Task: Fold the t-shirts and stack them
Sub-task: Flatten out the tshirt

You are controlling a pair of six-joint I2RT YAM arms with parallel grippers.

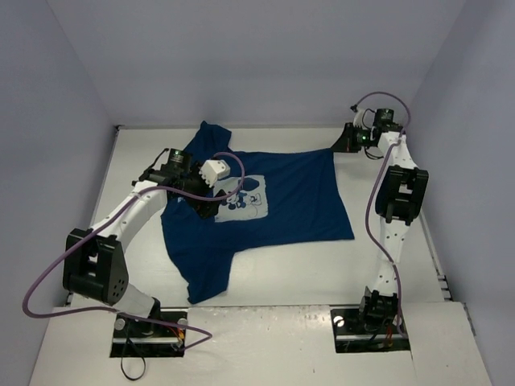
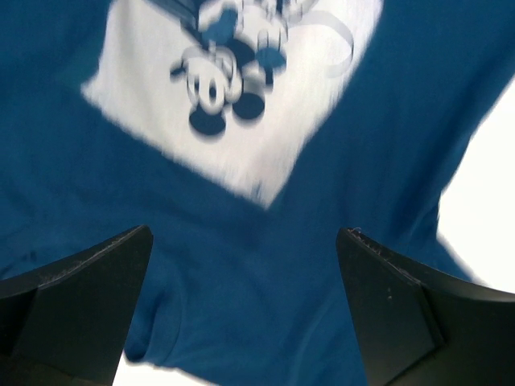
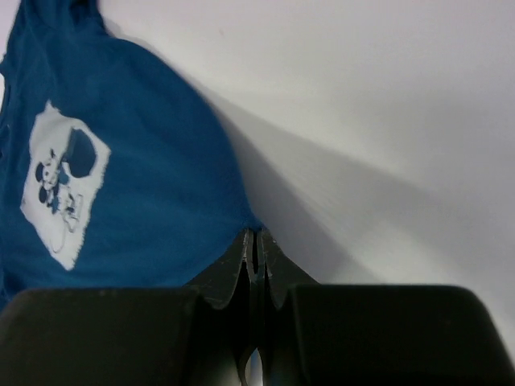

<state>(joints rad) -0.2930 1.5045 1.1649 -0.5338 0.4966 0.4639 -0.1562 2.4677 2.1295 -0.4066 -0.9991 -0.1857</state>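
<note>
The t-shirt (image 1: 273,209) was soft, matt navy cloth, lightly wrinkled. Its pale print (image 1: 241,197) looked flat and dull, with rough, brushed edges. The bench (image 1: 282,281) was smooth and white with a faint sheen. The left hand (image 2: 243,237) and right hand (image 3: 256,241) had matt black plastic, finely grained. The arm shells (image 1: 137,211) were smooth white plastic, and the purple cable (image 1: 24,301) was slightly glossy.

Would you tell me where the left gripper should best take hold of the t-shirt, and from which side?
Probably the far sleeve, approached from above at its outer edge: the t-shirt lies flat, and the right gripper pinches the far hem corner, so the open left gripper would match it.
</note>
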